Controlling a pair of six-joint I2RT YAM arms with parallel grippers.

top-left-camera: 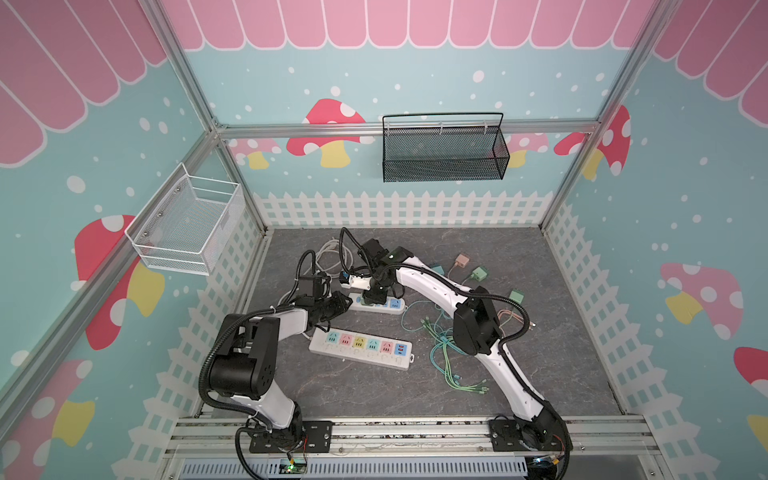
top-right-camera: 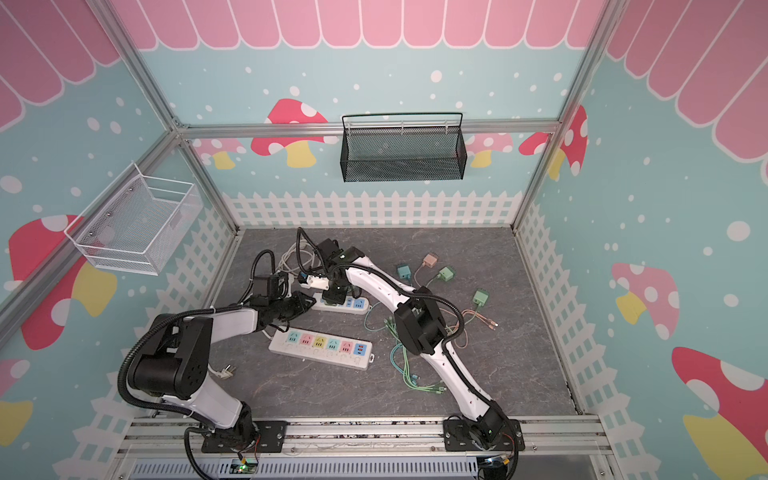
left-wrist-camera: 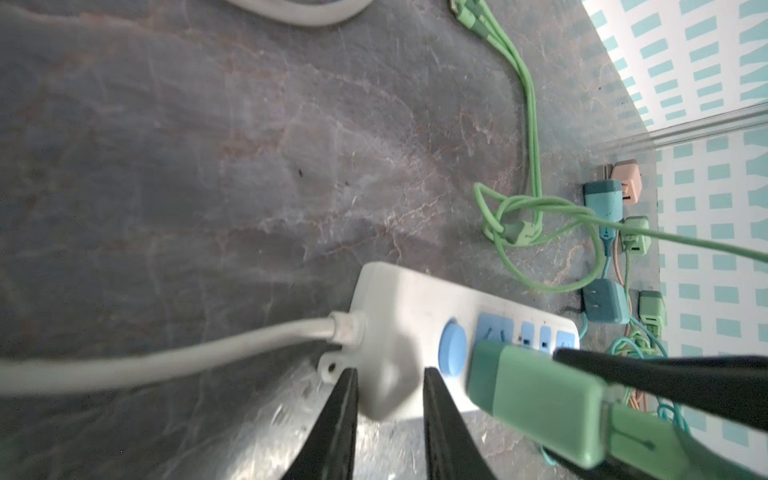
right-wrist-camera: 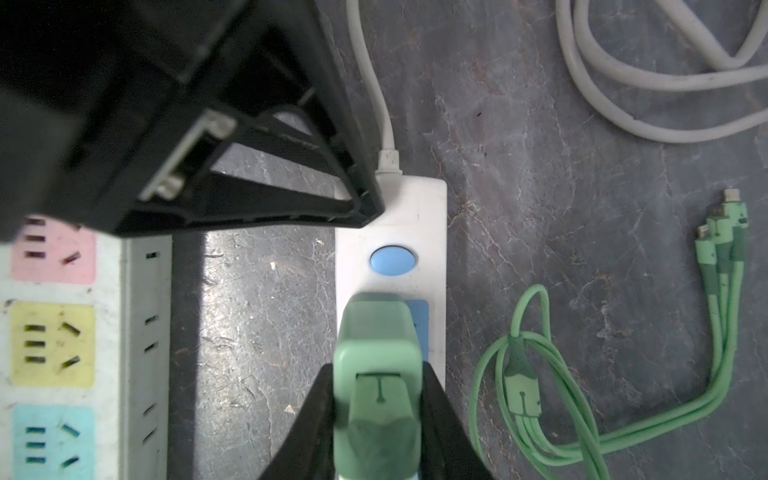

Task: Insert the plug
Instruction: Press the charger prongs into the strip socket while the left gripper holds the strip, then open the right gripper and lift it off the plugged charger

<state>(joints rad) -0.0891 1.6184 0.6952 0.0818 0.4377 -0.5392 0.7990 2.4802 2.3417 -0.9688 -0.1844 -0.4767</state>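
Plug (right-wrist-camera: 376,345), boxy green plastic, in right pincer (right-wrist-camera: 378,368), glossy white strip (right-wrist-camera: 415,208)

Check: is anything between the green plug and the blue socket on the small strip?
Nothing visible. The right gripper holds the green plug right over the blue socket, next to the blue button on the small strip. The plug hides the contact itself. The left gripper is at the strip's cord end, off the socket.
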